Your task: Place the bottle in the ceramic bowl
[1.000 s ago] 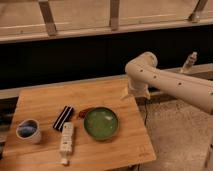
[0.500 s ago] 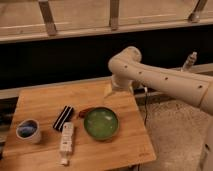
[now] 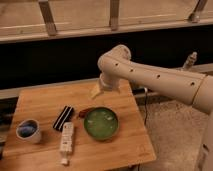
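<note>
Claw (image 3: 96, 91) spread, empty, over table (image 3: 40, 102) far side; bottle (image 3: 66, 139) lies camera-ward and view-left of it, long axis near-to-far, beside bowl (image 3: 101, 123).

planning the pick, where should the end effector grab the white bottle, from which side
Grip the bottle across its slim middle, coming straight down. It lies flat on the table, long axis toward the camera, so close across its width. The black object sits near its far end, so stay mid-body. The end effector hangs over the table's far side, behind the ceramic bowl.
</note>
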You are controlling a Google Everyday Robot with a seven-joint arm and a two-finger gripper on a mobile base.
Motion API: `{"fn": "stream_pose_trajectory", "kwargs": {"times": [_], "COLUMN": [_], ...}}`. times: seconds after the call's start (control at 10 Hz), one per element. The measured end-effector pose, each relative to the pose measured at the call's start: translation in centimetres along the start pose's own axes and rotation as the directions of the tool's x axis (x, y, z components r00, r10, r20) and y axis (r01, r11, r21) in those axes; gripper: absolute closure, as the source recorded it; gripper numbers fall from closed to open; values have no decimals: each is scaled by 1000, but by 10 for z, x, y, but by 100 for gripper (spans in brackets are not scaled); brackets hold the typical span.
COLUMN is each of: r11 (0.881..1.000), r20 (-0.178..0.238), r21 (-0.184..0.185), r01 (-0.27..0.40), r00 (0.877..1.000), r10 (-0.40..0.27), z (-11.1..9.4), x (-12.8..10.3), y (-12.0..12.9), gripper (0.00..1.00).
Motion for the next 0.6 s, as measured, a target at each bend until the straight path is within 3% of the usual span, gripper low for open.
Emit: {"fn": "stream_pose_trajectory", "kwargs": {"times": [0.2, 0.3, 0.4, 0.6], "r11": [1000, 999, 996, 987], "r20": [-8, -13, -16, -12], "r21": [-15, -44, -78, -107], "r01": [-3, 11, 45, 118], "r00": [1000, 1000, 999, 993], "r10": [3, -12, -47, -120], "z": [1, 0, -2, -6], "x": [0, 0, 2, 5], "y": [-2, -2, 5, 37], "gripper": [20, 20, 20, 20]}}
